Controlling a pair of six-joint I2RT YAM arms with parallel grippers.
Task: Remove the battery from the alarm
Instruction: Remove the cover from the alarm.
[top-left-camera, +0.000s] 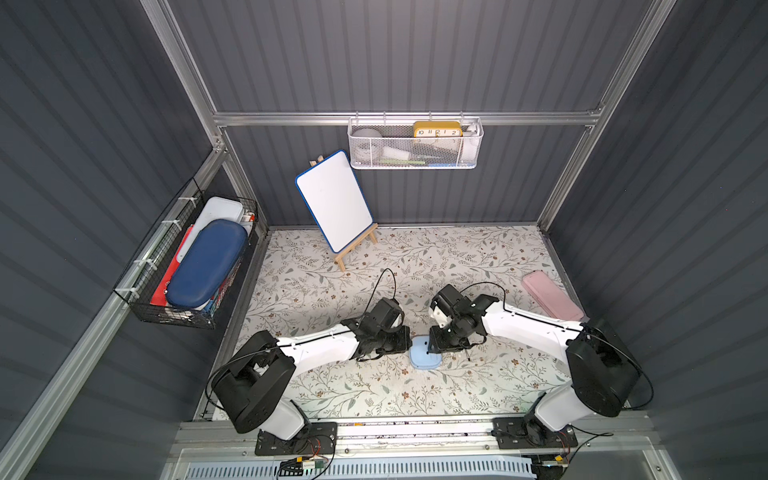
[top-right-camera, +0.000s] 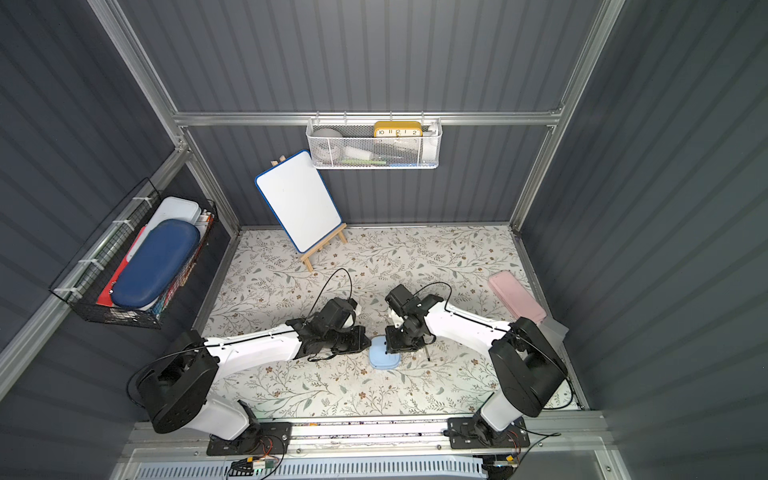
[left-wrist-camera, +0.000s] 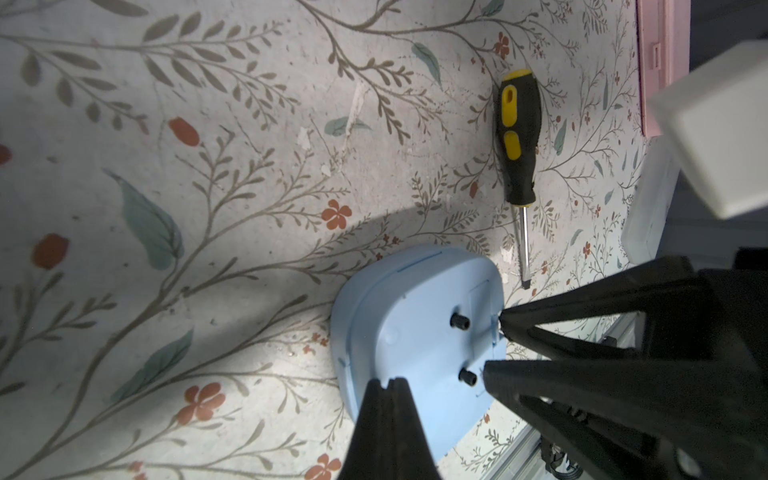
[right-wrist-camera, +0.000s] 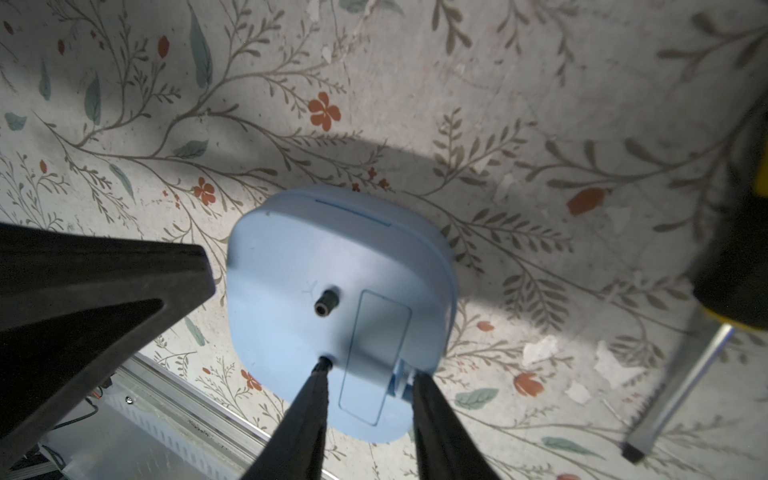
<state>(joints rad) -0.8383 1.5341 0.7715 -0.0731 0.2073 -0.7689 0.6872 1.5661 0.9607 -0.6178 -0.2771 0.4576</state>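
Both top views: pale-blue rounded-square plastic alarm lies flat on the floral-print table, near the front middle, between the two arms. Left gripper and right gripper meet over it from opposite sides. Finger state isn't readable from up here.

Left wrist: alarm is face down with its plain blue back up. The shell has a seam line round the rim and two small black knobs on the back. Left gripper has its fingers pressed together with nothing between them. The tip sits over the alarm's edge; can't tell if it touches. Right gripper comes in from the other side, fingers apart, tips on the back. Black-and-yellow-handled screwdriver lies on the table just beside the alarm, not touching it.

Right wrist: a rectangular cover panel sits flush in the back, and a thin slot runs along the side wall. Right gripper is partly open and straddles one end of the panel. One fingertip is at a knob, the other at the panel's edge tab. Nothing is gripped or lifted.
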